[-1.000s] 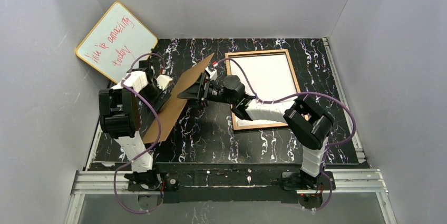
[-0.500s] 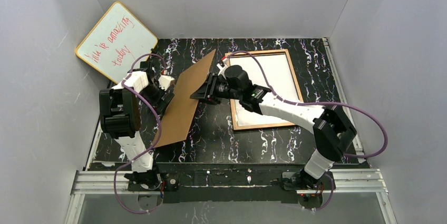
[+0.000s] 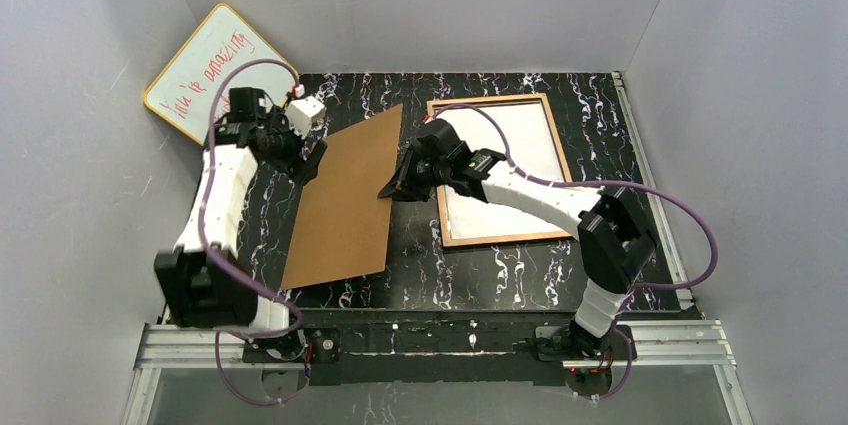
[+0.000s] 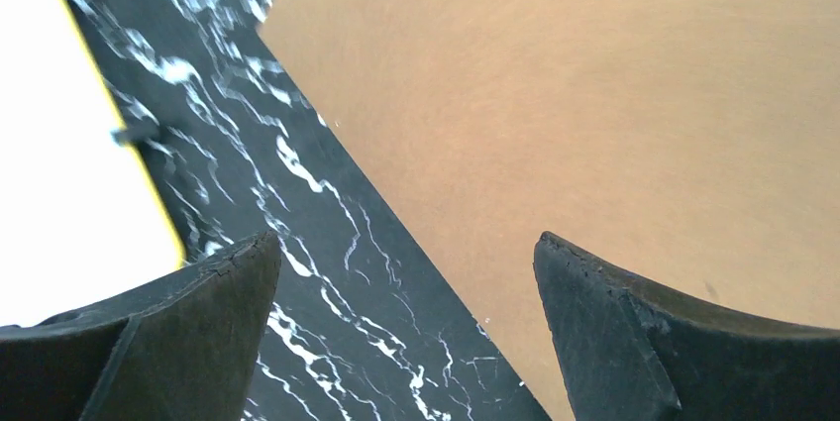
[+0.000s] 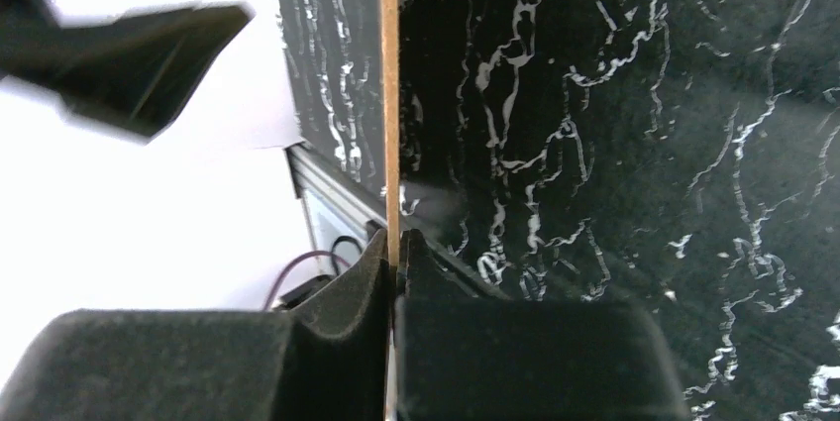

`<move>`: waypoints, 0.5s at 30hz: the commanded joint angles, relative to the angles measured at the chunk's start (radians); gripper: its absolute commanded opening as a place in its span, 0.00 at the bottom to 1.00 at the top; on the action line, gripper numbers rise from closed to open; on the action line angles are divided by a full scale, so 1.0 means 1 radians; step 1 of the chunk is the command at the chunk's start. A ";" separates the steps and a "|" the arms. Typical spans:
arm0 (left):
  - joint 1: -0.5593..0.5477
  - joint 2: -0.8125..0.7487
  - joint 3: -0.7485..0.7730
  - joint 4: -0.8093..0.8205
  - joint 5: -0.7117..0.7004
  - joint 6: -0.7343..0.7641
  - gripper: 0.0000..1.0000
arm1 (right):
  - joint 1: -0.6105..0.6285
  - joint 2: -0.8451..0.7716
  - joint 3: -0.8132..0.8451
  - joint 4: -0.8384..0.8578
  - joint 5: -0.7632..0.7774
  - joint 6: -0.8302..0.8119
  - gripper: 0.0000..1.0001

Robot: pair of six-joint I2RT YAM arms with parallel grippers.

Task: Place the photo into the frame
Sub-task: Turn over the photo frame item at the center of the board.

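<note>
Right fingers (image 5: pixel 515 362) pinch the brown panel (image 3: pixel 345 200) edgewise; whiteboard (image 3: pixel 195 67) reads "amazing".

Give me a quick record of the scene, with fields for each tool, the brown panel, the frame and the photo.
left tool: open, holding nothing, above the backing panel at its left edge
right tool: shut on the backing panel's right edge
backing panel: brown, left of the frame
frame: flat on the table, wood-coloured back up
photo: white sheet inside the frame, likely its back
whiteboard: leaning, far left
</note>
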 commanded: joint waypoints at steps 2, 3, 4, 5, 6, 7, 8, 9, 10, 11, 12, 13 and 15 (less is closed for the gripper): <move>-0.011 -0.264 -0.005 -0.094 0.286 0.119 0.98 | -0.082 -0.025 0.118 0.038 -0.049 0.119 0.01; -0.012 -0.296 0.003 -0.125 0.317 0.156 0.98 | -0.093 -0.020 0.144 0.035 -0.055 0.136 0.01; -0.012 -0.329 0.011 -0.157 0.347 0.193 0.98 | -0.103 -0.015 0.174 0.033 -0.058 0.153 0.01; -0.012 -0.361 0.019 -0.177 0.375 0.217 0.98 | -0.112 -0.011 0.199 0.032 -0.063 0.169 0.01; -0.012 -0.390 0.025 -0.203 0.396 0.239 0.98 | -0.122 -0.007 0.221 0.032 -0.072 0.189 0.01; -0.012 -0.421 0.029 -0.230 0.419 0.278 0.98 | -0.133 -0.003 0.236 0.038 -0.087 0.212 0.01; -0.012 -0.450 0.031 -0.250 0.438 0.315 0.98 | -0.143 -0.003 0.245 0.049 -0.102 0.236 0.01; -0.012 -0.481 0.027 -0.256 0.454 0.328 0.98 | -0.150 -0.005 0.251 0.058 -0.111 0.259 0.01; -0.012 -0.511 0.022 -0.260 0.465 0.345 0.98 | -0.155 -0.009 0.254 0.068 -0.115 0.277 0.01; -0.013 -0.547 0.013 -0.264 0.477 0.367 0.98 | -0.159 -0.015 0.252 0.085 -0.120 0.295 0.01; -0.012 -0.575 -0.001 -0.266 0.482 0.388 0.98 | -0.162 -0.026 0.250 0.094 -0.119 0.318 0.01; -0.012 -0.599 -0.015 -0.266 0.485 0.412 0.98 | -0.162 -0.035 0.244 0.102 -0.115 0.333 0.01; -0.012 -0.637 -0.040 -0.267 0.491 0.459 0.98 | -0.162 -0.052 0.224 0.120 -0.107 0.369 0.01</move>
